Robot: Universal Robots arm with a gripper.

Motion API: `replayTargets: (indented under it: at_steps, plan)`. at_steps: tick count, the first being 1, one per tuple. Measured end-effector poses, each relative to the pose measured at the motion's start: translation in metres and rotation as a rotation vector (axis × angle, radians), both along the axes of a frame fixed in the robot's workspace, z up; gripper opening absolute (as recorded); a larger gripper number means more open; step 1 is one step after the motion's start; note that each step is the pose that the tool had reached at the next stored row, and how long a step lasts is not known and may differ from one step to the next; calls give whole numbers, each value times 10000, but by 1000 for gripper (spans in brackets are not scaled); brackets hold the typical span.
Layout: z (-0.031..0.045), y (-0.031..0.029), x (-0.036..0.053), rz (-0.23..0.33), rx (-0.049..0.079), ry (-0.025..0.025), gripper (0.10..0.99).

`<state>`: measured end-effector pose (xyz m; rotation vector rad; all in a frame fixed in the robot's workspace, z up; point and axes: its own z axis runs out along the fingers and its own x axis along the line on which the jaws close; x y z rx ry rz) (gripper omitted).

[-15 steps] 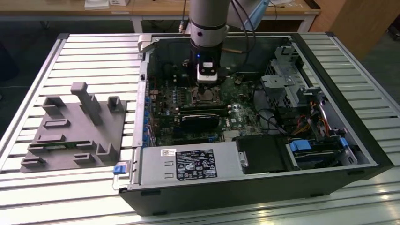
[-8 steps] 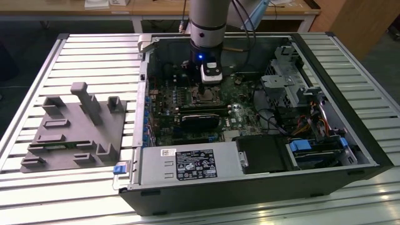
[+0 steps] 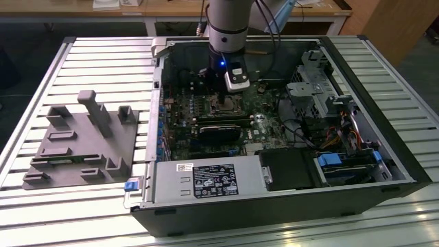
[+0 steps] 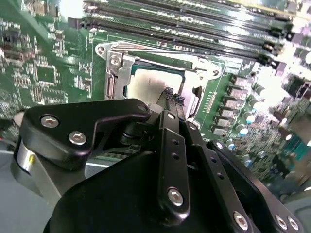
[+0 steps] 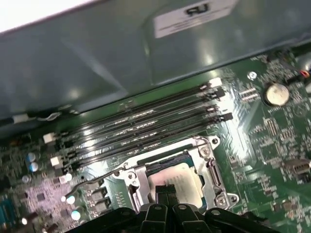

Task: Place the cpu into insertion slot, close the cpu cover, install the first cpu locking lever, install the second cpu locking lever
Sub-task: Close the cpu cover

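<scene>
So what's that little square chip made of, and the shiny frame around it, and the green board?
The cpu: its top looks like pale metal with a dull silvery-beige sheen. The insertion slot: its rim looks like bright bare metal, probably steel, since it glints. The circuit board: green and glossy, likely lacquered fibreglass, though looks alone can't confirm that.

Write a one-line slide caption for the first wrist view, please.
The hand is poised close over the cpu, which lies in the insertion slot beside the memory slots.
</scene>
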<state>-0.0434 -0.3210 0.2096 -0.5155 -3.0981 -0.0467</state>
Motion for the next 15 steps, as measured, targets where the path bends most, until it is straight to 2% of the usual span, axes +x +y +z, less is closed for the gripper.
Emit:
replayTargets:
  at_steps: [9,15]
  plan:
    - [-16,0,0,1621,-1,-88,106]
    - [-16,0,0,1671,-7,-93,106]
